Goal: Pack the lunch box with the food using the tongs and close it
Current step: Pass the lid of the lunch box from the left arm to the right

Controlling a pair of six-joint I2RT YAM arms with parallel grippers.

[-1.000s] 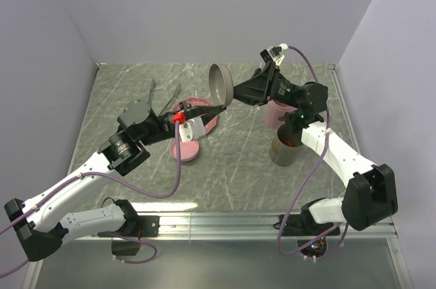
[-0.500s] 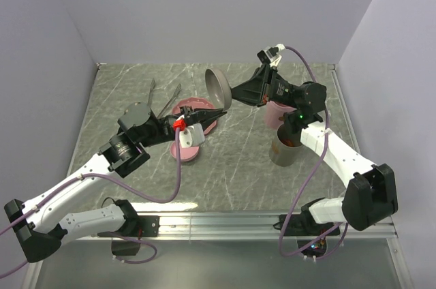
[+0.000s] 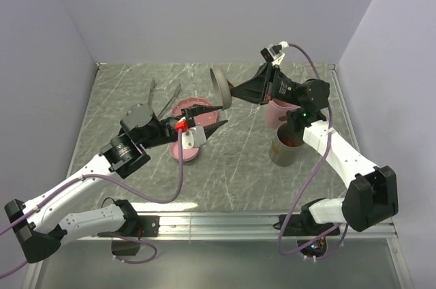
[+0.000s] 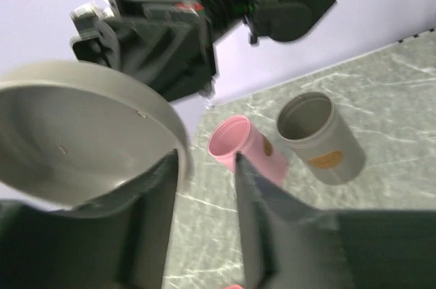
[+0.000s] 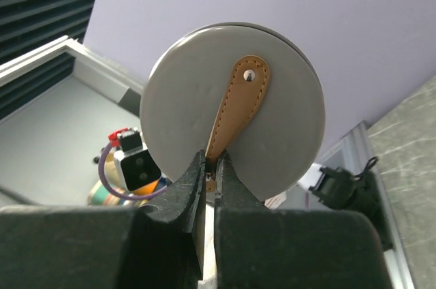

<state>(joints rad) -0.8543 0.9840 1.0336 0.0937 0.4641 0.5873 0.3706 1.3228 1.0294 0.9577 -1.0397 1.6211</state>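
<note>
My right gripper (image 5: 213,159) is shut on the tan leather strap (image 5: 240,101) of the round grey lid (image 5: 231,112) and holds it up on edge in the air (image 3: 219,86). Just below the lid my left gripper (image 3: 218,108) stands open over the table; between its fingers (image 4: 153,214) mostly marble shows, and the grey lid (image 4: 82,135) hangs by its left finger. The pink tub (image 3: 276,113) and the olive-grey tub (image 3: 285,147) of the lunch box stand open at the right. The pink lid (image 3: 184,150) lies by the plate. The silver tongs (image 3: 163,98) lie at the back left. No food shows plainly.
A flat pink plate (image 3: 199,113) lies under my left wrist. Purple walls close the table at the back and both sides. A metal rail (image 3: 218,219) runs along the near edge by the arm bases.
My right gripper has shut on the lid's strap. My left gripper has opened, let go of the grey lid and drawn back slightly. The lid has shifted a little to the right.
</note>
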